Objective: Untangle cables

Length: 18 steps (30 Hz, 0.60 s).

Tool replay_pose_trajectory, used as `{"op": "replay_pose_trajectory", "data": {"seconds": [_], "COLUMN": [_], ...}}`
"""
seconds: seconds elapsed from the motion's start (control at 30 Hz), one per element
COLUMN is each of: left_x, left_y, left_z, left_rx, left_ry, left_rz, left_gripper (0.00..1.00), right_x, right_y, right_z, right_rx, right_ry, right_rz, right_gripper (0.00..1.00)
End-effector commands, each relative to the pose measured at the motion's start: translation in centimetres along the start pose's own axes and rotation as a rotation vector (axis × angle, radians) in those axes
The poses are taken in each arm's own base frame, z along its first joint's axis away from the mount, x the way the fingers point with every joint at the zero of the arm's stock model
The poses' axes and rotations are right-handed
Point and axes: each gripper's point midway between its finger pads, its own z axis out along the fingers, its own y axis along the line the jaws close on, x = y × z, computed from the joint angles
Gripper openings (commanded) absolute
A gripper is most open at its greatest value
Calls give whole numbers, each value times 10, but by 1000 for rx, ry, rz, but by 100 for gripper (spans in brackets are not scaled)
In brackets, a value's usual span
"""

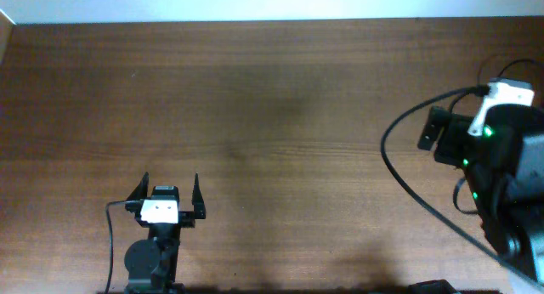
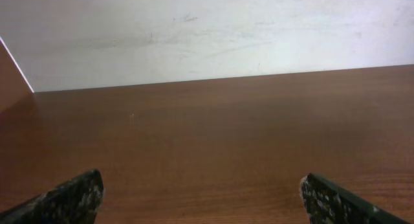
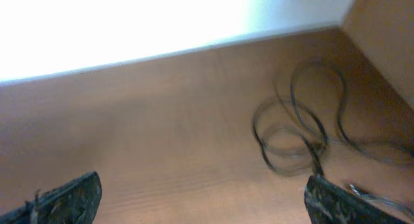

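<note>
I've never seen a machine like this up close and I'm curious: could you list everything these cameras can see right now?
cables: one tangled bunch, number unclear through blur, dark, looped on the table just ahead of the right gripper; seen from the right wrist and partly from overhead
table: one, brown wood, under everything
wall: one, white, along the table's far edge
arm cable: one, thick, black, curving from the right arm over the table
left gripper: one, black with a white block, open, near the front left edge
right gripper: one, black, open, holding nothing
</note>
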Motion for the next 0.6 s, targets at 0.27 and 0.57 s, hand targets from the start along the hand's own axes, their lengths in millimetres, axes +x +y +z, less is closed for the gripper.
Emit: {"op": "replay_pose_trajectory", "data": {"seconds": [0.27, 0.57], "left_x": [1, 1], "left_y": [-1, -1], "left_z": [0, 0], "left_rx": [2, 2], "left_ry": [-2, -2], "left_rz": [17, 17], "left_gripper": [98, 99], "right_x": [31, 64], "right_y": [24, 16], "right_z": [20, 26], "right_rx": [-273, -292], "right_ry": [-477, -578], "right_rz": [130, 151], "right_gripper": [99, 99]}}
